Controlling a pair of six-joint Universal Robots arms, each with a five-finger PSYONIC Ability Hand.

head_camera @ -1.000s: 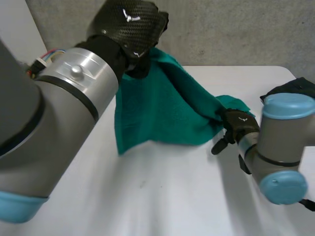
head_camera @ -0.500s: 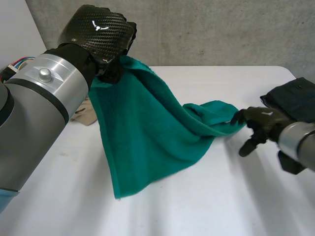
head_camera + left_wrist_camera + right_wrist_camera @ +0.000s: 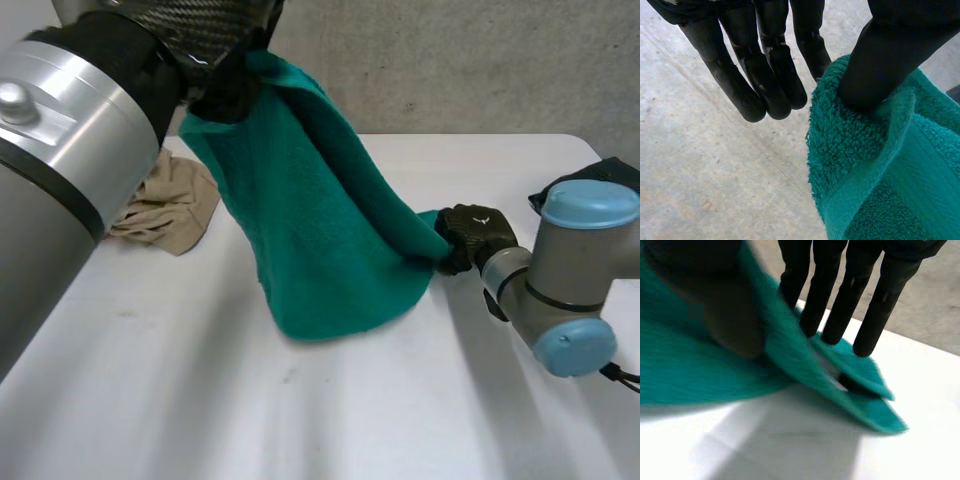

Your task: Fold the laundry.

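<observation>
Towel: The green towel (image 3: 320,230) hangs over the middle of the bench (image 3: 300,430). One end is up in the air at 11 o'clock. The other end is low down at 3 o'clock. Its bottom edge droops to the bench, or close to it, near the middle.

Left hand: The left hand (image 3: 200,25) is high up at 11 o'clock. In its wrist view the thumb (image 3: 890,55) presses into the thick edge of the towel (image 3: 875,175) and holds it up. The fingers (image 3: 765,75) are straight and only the one nearest the thumb touches the towel.

Right hand: The right hand (image 3: 475,232) is low at 3 o'clock, close to the bench. In its wrist view the thumb (image 3: 725,305) sits on top of the towel (image 3: 700,370) and the straight fingers (image 3: 840,300) are on the other side, so it pinches that end.

Other things: A tan cloth (image 3: 165,205) lies in a heap at 9 o'clock. A dark cloth (image 3: 610,170) lies at 3 o'clock by the far side edge.

Done so far: Both hands have the towel, one at each end. It is lifted but saggy and not flat.

Left to do: I think nearly all of it. The towel has no neat fold yet. The tan cloth is not folded at all. I cannot tell if the dark cloth is folded.
</observation>
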